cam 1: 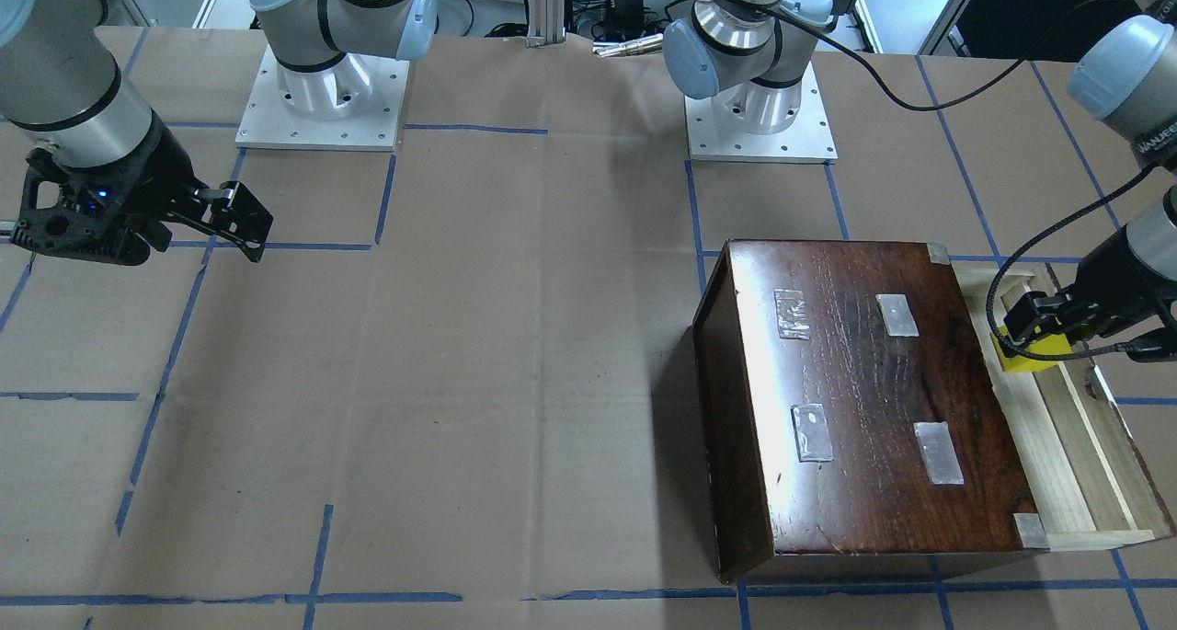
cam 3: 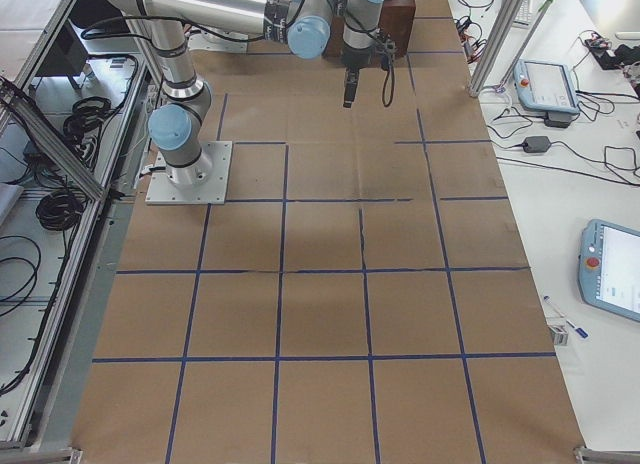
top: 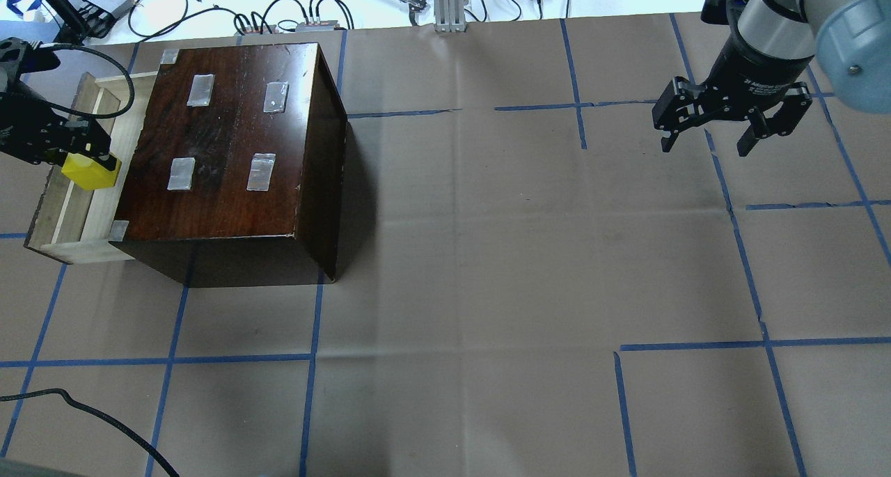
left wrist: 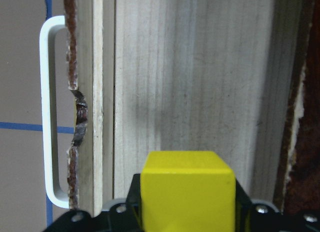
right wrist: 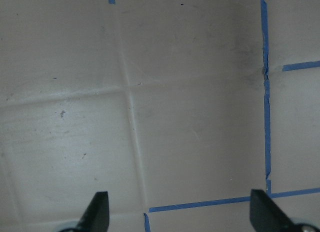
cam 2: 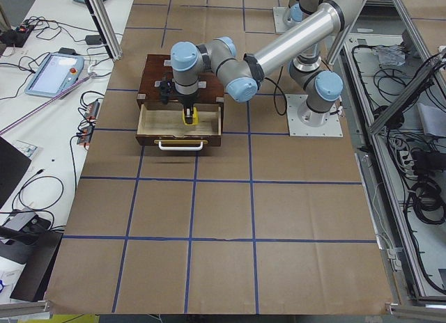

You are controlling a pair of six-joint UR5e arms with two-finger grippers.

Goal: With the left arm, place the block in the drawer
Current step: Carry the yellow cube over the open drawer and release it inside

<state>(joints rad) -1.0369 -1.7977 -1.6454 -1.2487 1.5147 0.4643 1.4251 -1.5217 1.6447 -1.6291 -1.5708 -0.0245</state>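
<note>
Block (left wrist: 187, 192): plain yellow cube, pinched between left gripper (top: 82, 158) fingers, over drawer (cam 1: 1076, 464)
Drawer wood: pale, grainy, unfinished
Right gripper (top: 706, 146): spread wide, empty

The block (top: 89, 173) is bright yellow, at the overhead view's left edge. The cabinet (top: 224, 136) is glossy dark brown (streaky grain), its drawer (top: 75, 221) pale wood.

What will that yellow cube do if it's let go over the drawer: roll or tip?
The yellow block probably won't roll: its faces look flat and square. It seems stiff, showing sharp edges while clamped in the left end effector. It would likely settle flat in the drawer, on its level floor.
</note>
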